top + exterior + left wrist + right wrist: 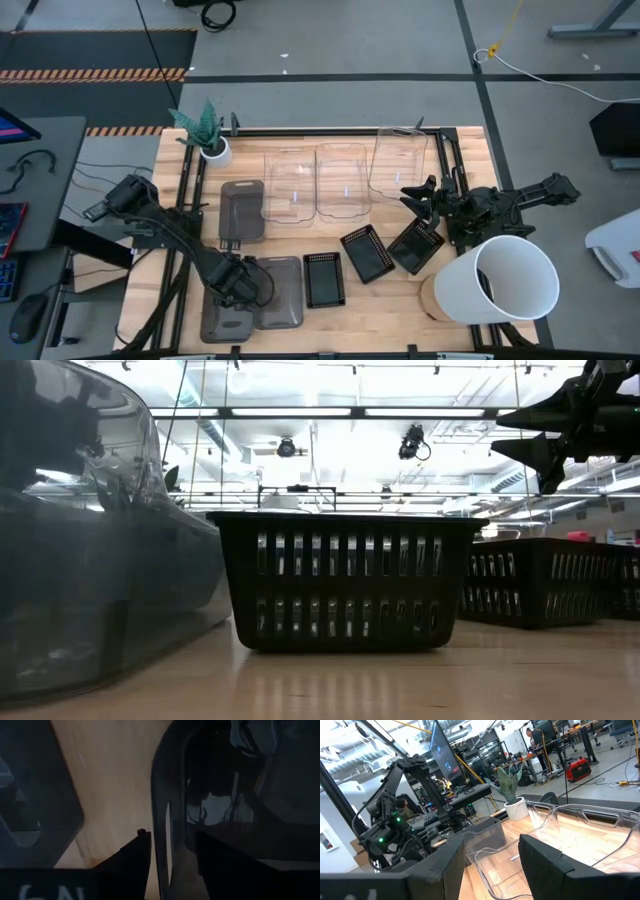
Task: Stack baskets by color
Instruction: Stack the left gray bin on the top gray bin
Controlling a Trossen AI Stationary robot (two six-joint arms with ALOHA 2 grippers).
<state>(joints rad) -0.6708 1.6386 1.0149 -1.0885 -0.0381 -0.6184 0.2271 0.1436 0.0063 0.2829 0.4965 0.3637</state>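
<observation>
Two smoky grey trays [280, 295] [218, 322] lie side by side at the near left, and a third [241, 210] lies farther back. My left gripper [240, 283] points down over the near pair. It is open, with one tray's rim [160, 815] between its fingers. Three clear bins [342, 178] stand in a row at the far middle. Three black mesh baskets [322, 278] [366, 252] [415, 245] rest on the table at the near middle. My right gripper [412, 195] hovers open and level at the right, holding nothing. My left gripper comes from above, pointing down. One finger [132, 857] is outside the grey tray's wall and the other [225, 865] is inside it, by a handle slot [166, 840]. The tray lies flat on the table. Whether a finger touches the wall, I cannot tell.
A big white bucket [505, 280] stands upright at the near right. A small white plant pot [215, 150] stands at the far left corner. Bare wood shows along the near edge between the trays and the bucket.
</observation>
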